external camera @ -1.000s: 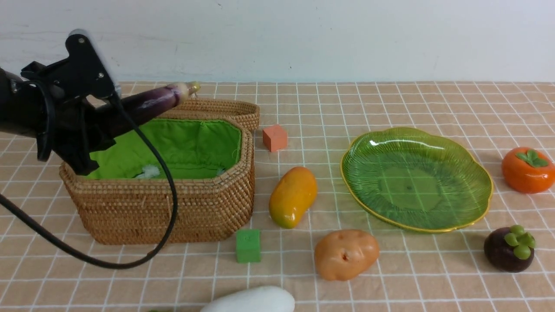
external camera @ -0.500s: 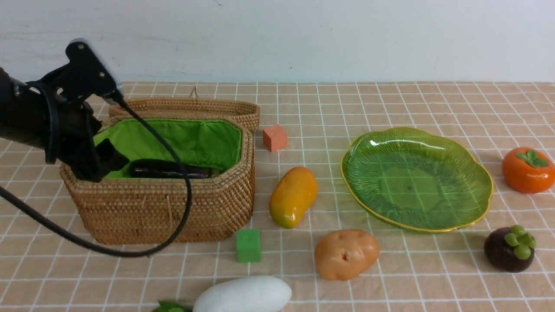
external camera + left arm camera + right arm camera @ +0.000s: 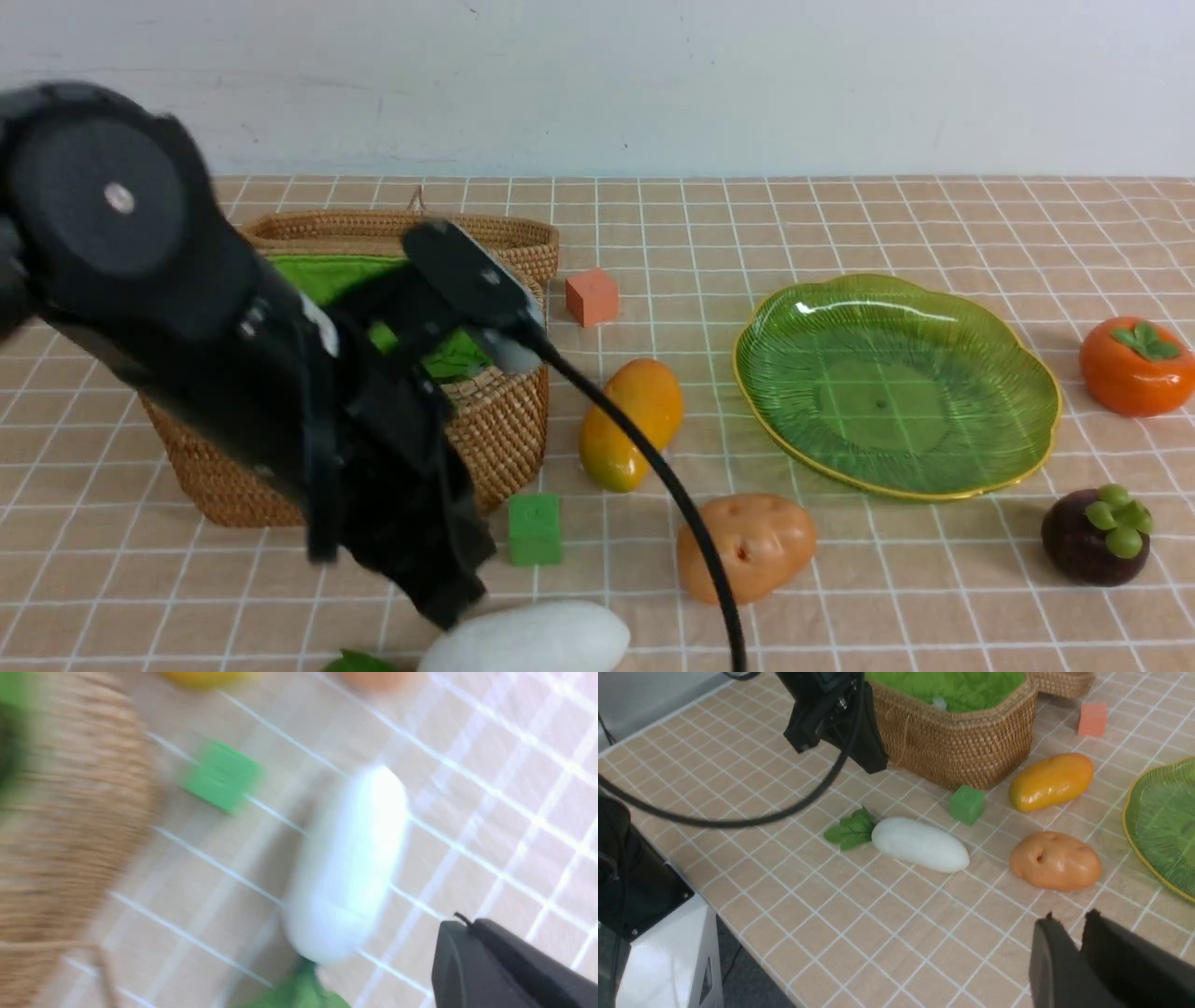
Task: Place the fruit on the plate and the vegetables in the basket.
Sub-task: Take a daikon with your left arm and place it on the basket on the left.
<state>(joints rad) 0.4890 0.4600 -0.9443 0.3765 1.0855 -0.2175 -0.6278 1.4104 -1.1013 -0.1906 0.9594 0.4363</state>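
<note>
White oblong radish, brown wicker basket's five o'clock, is next: left gripper swung over, jaws unreadable; right gripper nearly closed, empty.

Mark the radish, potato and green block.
radish (image 3: 920, 844), right wrist view, middle of white body.
potato (image 3: 745, 548), front view, centre of its skin.
green block (image 3: 535, 529), front view, front face.

Plain white wall behind. Tan checked cloth with white grid lines covers the surface. White stand beside its edge.
</note>
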